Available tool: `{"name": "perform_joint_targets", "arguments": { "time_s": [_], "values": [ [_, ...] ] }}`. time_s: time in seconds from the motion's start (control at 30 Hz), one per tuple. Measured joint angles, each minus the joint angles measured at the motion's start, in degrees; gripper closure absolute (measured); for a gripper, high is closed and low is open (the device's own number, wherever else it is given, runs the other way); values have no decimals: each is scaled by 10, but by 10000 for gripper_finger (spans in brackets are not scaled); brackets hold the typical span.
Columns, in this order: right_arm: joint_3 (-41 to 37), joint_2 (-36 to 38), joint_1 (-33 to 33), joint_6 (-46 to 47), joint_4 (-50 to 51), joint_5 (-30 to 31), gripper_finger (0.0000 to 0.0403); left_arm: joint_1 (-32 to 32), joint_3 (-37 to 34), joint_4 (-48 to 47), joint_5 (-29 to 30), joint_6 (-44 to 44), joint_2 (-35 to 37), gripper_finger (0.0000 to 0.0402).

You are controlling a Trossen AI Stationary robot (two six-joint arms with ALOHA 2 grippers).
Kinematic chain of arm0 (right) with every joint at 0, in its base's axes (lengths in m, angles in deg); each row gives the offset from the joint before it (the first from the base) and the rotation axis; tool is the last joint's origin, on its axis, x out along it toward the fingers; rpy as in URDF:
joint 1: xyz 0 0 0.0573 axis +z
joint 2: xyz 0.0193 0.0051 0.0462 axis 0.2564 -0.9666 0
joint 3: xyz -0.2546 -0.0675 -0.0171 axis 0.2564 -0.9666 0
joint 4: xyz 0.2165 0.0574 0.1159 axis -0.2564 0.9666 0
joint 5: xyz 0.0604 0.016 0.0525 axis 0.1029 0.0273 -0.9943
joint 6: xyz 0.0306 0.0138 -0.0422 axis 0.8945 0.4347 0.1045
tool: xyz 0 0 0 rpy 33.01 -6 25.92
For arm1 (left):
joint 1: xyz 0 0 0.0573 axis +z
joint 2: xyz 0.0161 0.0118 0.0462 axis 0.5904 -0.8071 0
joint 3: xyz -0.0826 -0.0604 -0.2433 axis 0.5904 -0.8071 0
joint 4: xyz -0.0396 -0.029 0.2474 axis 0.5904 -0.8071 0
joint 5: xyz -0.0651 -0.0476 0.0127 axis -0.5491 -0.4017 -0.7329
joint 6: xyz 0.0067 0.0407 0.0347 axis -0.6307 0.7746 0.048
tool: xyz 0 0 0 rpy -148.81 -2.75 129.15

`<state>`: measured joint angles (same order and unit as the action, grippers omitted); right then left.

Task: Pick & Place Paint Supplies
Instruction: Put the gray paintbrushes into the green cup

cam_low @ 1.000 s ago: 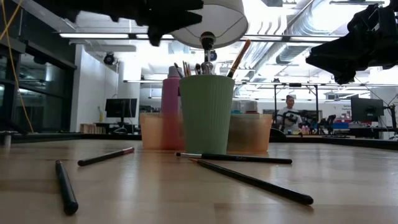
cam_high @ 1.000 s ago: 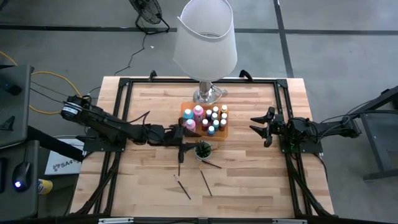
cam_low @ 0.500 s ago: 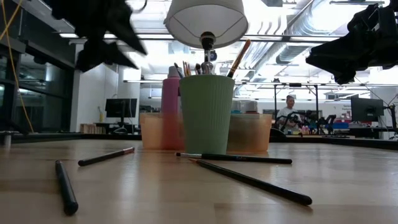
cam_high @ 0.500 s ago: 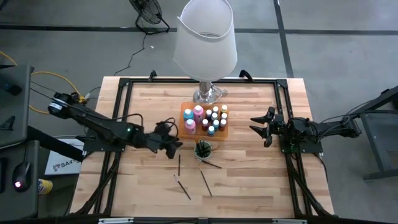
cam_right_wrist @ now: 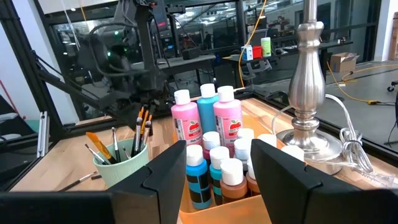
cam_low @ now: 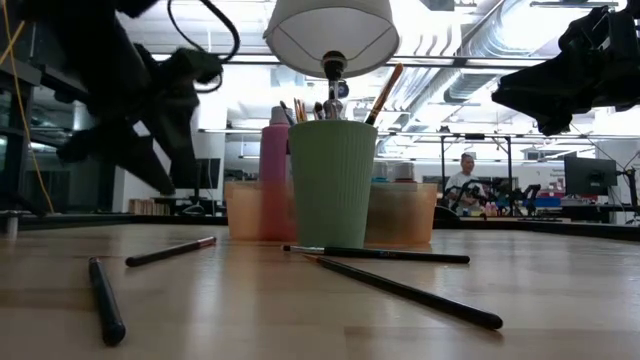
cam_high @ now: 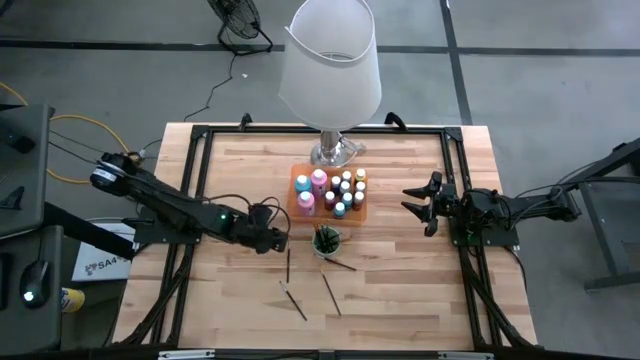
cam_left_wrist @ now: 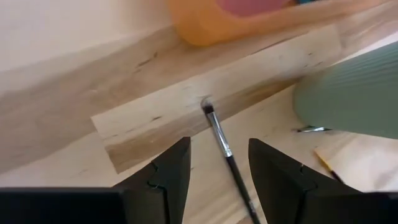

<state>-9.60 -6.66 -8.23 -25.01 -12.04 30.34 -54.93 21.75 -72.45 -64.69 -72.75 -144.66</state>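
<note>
Two grippers: both with jaws apart, nothing between them
Left gripper (cam_high: pixel 277 240): low over the table, just left of the cup, fingers (cam_left_wrist: pixel 171 174) straddling the tip end of a loose brush (cam_left_wrist: pixel 219 134) without touching it
Right gripper (cam_high: pixel 420 203): parked in the air off to the right of the tray, well clear of it, pretty much just hanging there
Cup (cam_high: pixel 326 240): green, ribbed, upright just in front of the tray; a handful of brushes standing in it, bristles up, one orange-handled
Tray (cam_high: pixel 296 180): orange, sits right at the lamp (cam_high: pixel 331 62) base; packed with bottles, two taller pink ones (cam_right_wrist: pixel 227 118) and a teal one (cam_right_wrist: pixel 208 102) on the left side, small white-capped ones filling the rest
Loose brushes: four flat on the table in front of the cup, one lying right by the cup's foot, the others (cam_high: pixel 330 293) further toward the front edge
Background: a person far off in the room behind, low view only
</note>
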Motion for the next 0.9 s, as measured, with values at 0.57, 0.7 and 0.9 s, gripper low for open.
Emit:
{"name": "perform_joint_targets", "arguments": {
  "time_s": [0.57,0.7,0.9],
  "values": [
    [0,0,0,0,0,0,229,48,0,94,-46,-15,-114,243],
    [0,0,0,0,0,0,229,55,7,91,-47,-15,-129,243],
    [0,0,0,0,0,0,229,65,20,85,-53,-13,-141,243]
  ]
}}
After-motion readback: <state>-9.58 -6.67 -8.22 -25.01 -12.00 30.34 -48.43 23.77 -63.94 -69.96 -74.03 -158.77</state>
